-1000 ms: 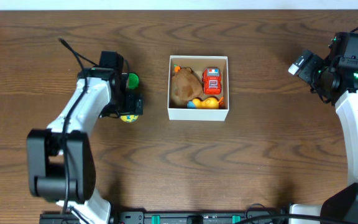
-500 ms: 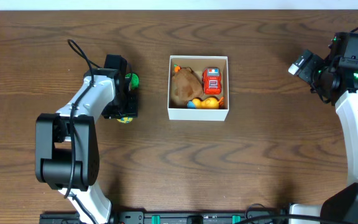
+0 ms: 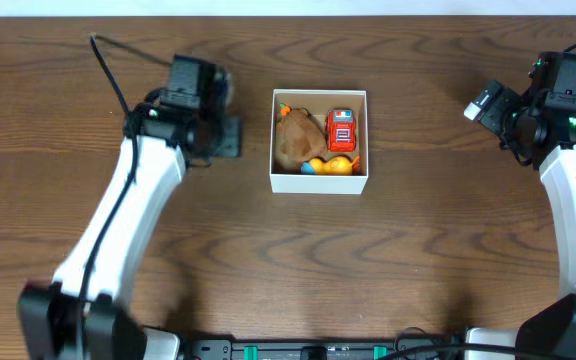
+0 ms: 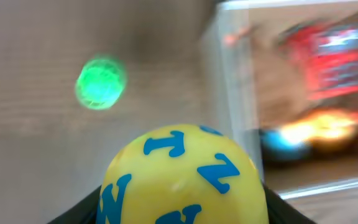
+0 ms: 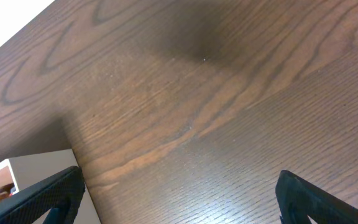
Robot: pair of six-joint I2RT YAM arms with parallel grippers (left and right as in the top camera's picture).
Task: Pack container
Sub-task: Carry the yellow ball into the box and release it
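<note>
The left gripper [image 4: 179,210] is clamped around a yellow ball [image 4: 182,177] with blue letters, just left of the container [image 3: 318,182]. The container sits mid-table toward the far edge and holds a red toy car [image 3: 341,128], a yellow duck [image 3: 336,165] and a brown plush [image 3: 294,140]. A green ball [image 4: 100,83] lies on the table [image 3: 418,260] nearby, and the right gripper [image 5: 179,202] hangs wide apart and empty near the right edge.

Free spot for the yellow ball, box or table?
Container is crowded: brown plush, red car and yellow duck cover nearly all its floor. Bare table lies between the container and the right arm, and all along its near wall.
</note>
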